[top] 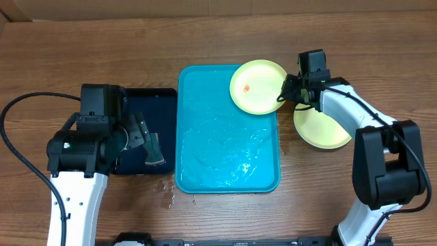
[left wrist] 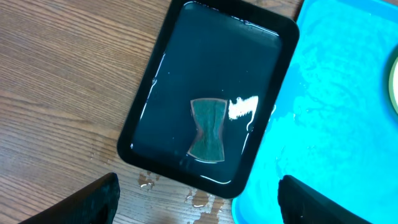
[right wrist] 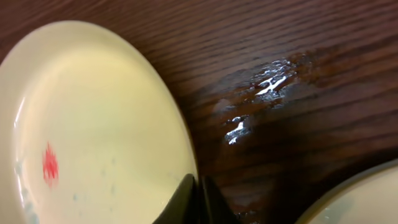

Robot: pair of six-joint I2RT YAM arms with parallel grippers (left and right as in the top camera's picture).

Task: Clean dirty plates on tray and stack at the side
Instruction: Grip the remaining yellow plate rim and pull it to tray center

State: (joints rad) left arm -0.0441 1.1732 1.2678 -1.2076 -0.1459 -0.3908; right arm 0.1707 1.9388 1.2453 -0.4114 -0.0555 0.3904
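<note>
A pale yellow-green plate (top: pixel 256 85) with a small red smear hangs over the far right corner of the turquoise tray (top: pixel 205 147). My right gripper (top: pixel 285 91) is shut on its right rim, which also shows in the right wrist view (right wrist: pixel 93 124) with the fingers (right wrist: pixel 198 200) pinching it. A second yellow-green plate (top: pixel 321 131) lies on the table to the right of the tray, its edge in the right wrist view (right wrist: pixel 367 193). No light blue plate shows. My left gripper (left wrist: pixel 196 202) is open and empty above the left part of the black tray (left wrist: pixel 174 56).
A dark green sponge (left wrist: pixel 207 129) lies in the wet black tray (top: pixel 140 109) left of the turquoise tray. Water drops lie on the table by the trays' near corners (top: pixel 167 193). A wet patch (right wrist: pixel 261 93) lies on the wood beside the held plate.
</note>
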